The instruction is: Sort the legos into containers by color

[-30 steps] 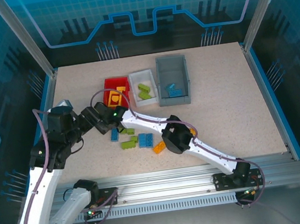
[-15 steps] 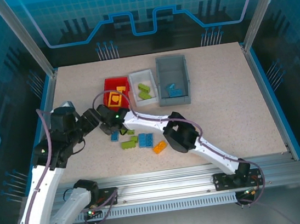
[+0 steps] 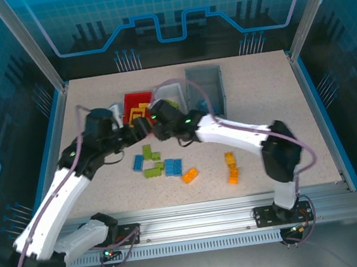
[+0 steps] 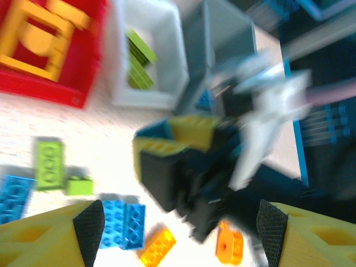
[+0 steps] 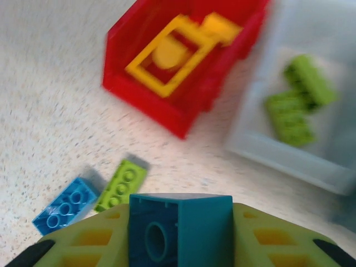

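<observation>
Blue plastic is what catches the eye. The right pincer (image 5: 181,245) is clamped on a blue brick (image 5: 178,222), one finger pressed to each side of it. It hangs over the counter (image 3: 259,96) just off the six o'clock edge of the red bin (image 5: 161,108).

A second ago that pincer was down low among the loose bricks, with the right arm (image 3: 245,136) lying across the middle of the counter. Now the arm has swung up and out, its elbow over toward four o'clock, and the wrist has travelled mostly toward three and a little toward twelve, up to the bins. With the arm out of the way, two orange bricks (image 3: 230,159) show at about three o'clock of the pile, where the arm covered them before.

The left pincer (image 4: 181,225) stands wide open and holds nothing. It has pushed in from nine o'clock, much nearer the middle than a second ago, and now faces the right pincer at close quarters.

The loose bricks (image 3: 173,167), blues, greens and one orange, lie about where they lay. Orange pieces (image 5: 167,55) sit in the red bin. Green bricks (image 5: 295,103) sit in the white bin (image 5: 261,147), just at the red bin's three o'clock. The grey bin (image 3: 203,72) stands at three o'clock of that, partly behind the right arm.
</observation>
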`<state>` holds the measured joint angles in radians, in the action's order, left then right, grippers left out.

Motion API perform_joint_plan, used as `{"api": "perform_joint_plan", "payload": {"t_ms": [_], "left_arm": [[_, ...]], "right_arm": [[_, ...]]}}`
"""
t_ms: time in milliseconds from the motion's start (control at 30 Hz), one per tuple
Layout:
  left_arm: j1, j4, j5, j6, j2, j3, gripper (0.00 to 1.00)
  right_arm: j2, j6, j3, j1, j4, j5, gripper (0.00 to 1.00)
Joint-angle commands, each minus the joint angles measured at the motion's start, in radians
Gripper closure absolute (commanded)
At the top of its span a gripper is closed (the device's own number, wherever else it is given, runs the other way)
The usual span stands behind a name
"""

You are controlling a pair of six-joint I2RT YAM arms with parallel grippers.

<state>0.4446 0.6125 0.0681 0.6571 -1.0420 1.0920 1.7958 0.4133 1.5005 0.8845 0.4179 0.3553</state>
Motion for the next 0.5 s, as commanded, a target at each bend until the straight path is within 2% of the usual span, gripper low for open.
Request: {"api": "perform_joint_plan", "payload": {"t_ms": [0, 100, 200, 300, 467], "left_arm": [[0.129, -0.13, -0.04, 0.018, -0.09, 0.057, 0.23], [0.216, -0.2, -0.081, 0.023, -0.184, 0.082, 0.23], [0.263, -0.26, -0.105, 0.03, -0.266, 0.099, 0.24], [0.284, -0.283, -0.115, 0.031, -0.319, 0.119, 0.24], [0.305, -0.266, -0.144, 0.016, -0.34, 0.129, 0.24]], "right_arm": [[-0.129, 0.074, -0.138, -0.134, -0.042, 0.026, 0.67], [-0.157, 0.093, -0.173, -0.257, 0.013, 0.013, 0.66], [-0.108, 0.103, -0.141, -0.351, 0.059, -0.021, 0.66], [-0.012, 0.099, -0.067, -0.405, 0.085, -0.045, 0.66], [0.156, 0.099, 0.111, -0.433, 0.163, -0.066, 0.64]]}}
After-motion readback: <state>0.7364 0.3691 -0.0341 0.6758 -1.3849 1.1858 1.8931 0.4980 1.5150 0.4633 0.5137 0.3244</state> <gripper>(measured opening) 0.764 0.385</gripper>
